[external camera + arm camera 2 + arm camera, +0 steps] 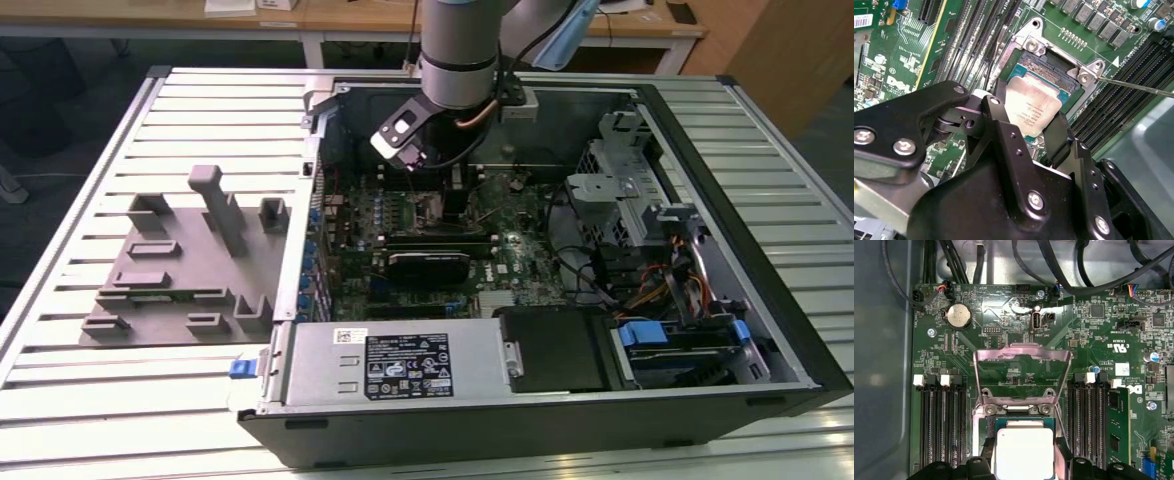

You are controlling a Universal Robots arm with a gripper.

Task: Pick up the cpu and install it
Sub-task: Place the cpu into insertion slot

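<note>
I see the gripper (1028, 120) clenched on the cpu (1030, 106), one finger at each side; the cpu is just below the hand, over the open socket (1048, 62) of the motherboard (904, 65); the socket frame (1024, 357) stands lifted.

The cpu (1030, 107) has a pale silvery top with faint dark print and a thin blue-green rim. The gripper (1025, 120) is matt black with silver screws. The motherboard (1004, 320) is green, its socket frame (1024, 357) bare silver, its memory slots (939, 420) black with white latches (918, 380). At the exterior view's left, the tray (174, 270) is plain grey on a pale ribbed table (67, 390).
</note>
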